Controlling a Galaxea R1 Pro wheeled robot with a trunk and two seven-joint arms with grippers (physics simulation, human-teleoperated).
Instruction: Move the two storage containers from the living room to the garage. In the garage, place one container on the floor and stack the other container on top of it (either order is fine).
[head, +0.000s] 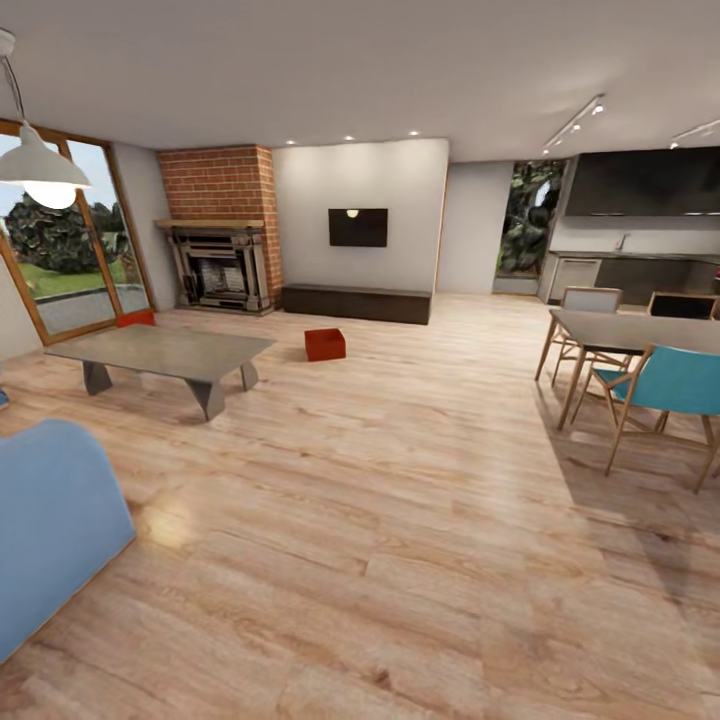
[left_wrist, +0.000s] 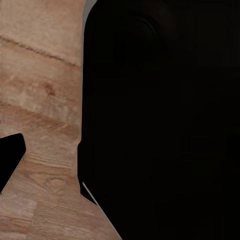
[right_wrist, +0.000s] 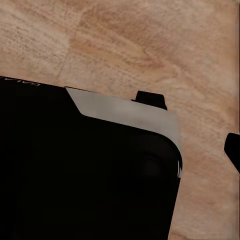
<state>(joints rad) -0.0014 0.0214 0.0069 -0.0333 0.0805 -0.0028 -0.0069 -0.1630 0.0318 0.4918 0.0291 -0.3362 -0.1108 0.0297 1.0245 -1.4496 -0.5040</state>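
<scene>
**Desk:** List the bins first, please.

**Operator:** Item one: storage container (head: 325, 344), orange-red, boxy, straight plain walls, no lid. I see it standing on the wood floor (head: 400, 520) out in the open, in front of the dark low bench (head: 356, 303) and below the wall TV (head: 358, 227). Item two: second container (head: 136, 318), same colour. Only a corner of it shows beyond the far edge of the grey coffee table (head: 165, 352), near the glass door (head: 62, 240). The two are well apart, with the table's end between them.

**Desk:** Surroundings?

**Operator:** Brick fireplace (head: 222, 240) left of the bench. Blue sofa (head: 50, 520) at my near left. White hanging lamp (head: 40, 165) at top left. On my right, a dining table (head: 640, 330) with a turquoise chair (head: 670, 385) and a pale chair (head: 588, 300) behind it; a dark kitchen counter (head: 640, 270) beyond.

**Desk:** Grippers?

**Operator:** Both wrist cameras look down at floor planks past the robot's black body. In the left wrist view a dark piece sits at the frame edge; in the right wrist view, two small dark tips. I cannot tell from either whether the fingers are spread or pressed together.
</scene>
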